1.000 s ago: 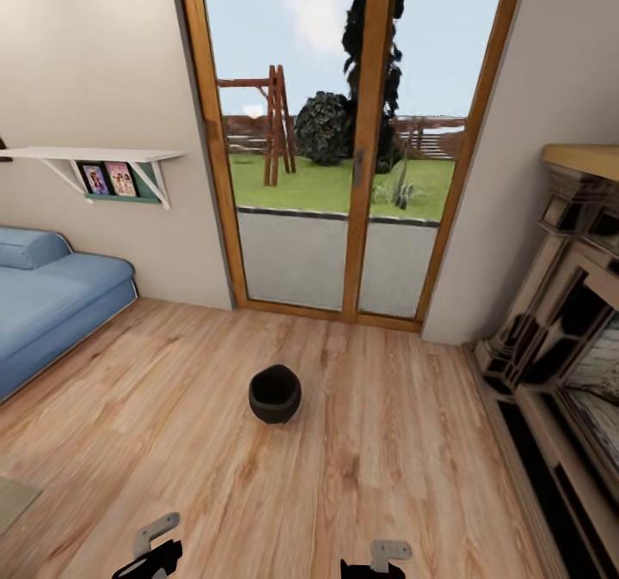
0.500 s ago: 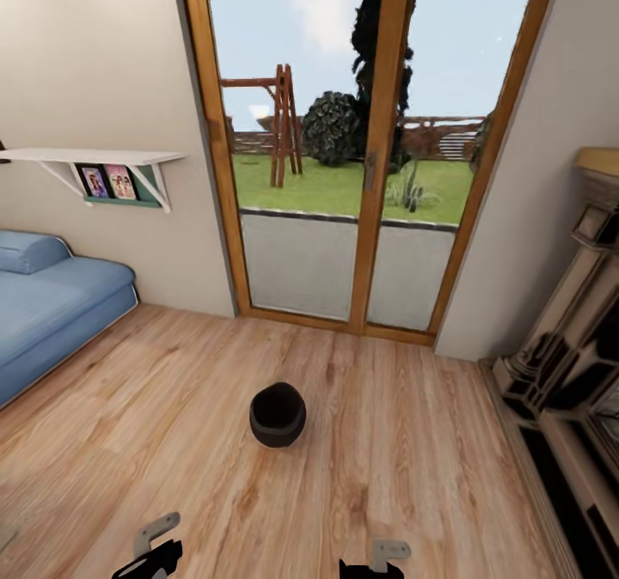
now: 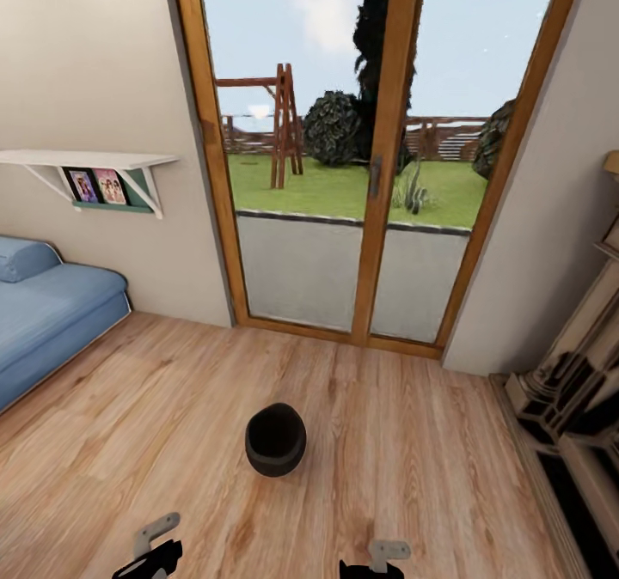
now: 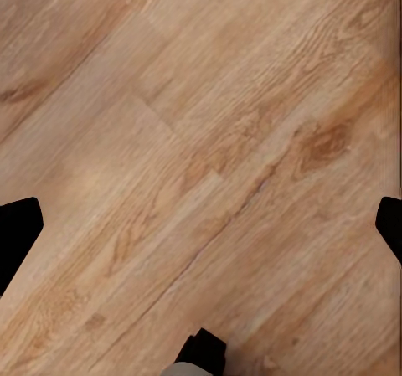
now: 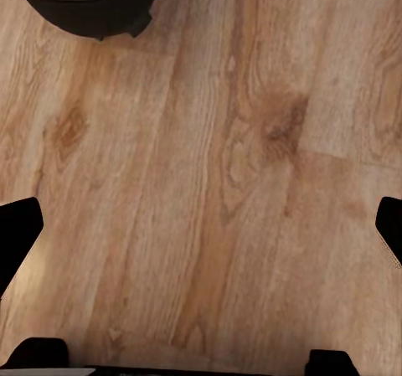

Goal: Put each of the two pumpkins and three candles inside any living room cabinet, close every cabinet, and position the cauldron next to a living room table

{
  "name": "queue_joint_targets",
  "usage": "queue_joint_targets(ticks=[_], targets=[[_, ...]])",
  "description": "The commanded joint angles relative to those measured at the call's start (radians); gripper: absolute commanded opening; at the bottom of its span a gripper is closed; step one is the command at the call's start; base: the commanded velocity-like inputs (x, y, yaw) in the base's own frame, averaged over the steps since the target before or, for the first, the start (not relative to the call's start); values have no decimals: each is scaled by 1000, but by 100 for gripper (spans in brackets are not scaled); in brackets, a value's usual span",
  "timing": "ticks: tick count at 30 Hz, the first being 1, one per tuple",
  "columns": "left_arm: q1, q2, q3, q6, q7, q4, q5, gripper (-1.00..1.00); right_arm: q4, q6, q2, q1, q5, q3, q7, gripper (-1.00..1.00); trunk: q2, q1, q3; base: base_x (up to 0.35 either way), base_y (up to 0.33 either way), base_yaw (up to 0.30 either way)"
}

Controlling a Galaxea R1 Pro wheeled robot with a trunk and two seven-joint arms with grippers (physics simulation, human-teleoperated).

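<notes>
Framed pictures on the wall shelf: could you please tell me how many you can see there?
2. Both stand side by side under the white wall shelf above the blue sofa: one picture nearer the sofa's end, the other nearer the glass door. Others may be hidden.

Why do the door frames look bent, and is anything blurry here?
In the head view the wide lens splays the glass doors outward; the cauldron casts only a faint shadow on the floor. In the right wrist view the wood grain looks soft, slightly smeared.

Wood floor [image 3: 413, 441], glass doors [image 3: 361, 175], blue sofa [image 3: 43, 321], wall shelf [image 3: 86, 162].
</notes>
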Motion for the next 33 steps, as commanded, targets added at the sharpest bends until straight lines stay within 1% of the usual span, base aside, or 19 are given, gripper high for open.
queue_joint_targets(ticks=[1,17,25,33], targets=[[0,1,-8,2,8,-2,7,100,0,-4,0,-1,-9,9,-5,100,-1,1,-1,332,0,0],[0,1,-8,2,8,-2,7,100,0,-5,0,-1,-9,10,-5,100,-1,1,-1,331,91,1],[0,1,-8,2,8,-2,7,100,0,-5,0,-1,-9,9,-5,100,-1,1,-1,325,114,144],[0,1,-8,0,8,-2,7,100,0,-5,0,-1,-9,11,-5,100,-1,1,-1,321,32,24]])
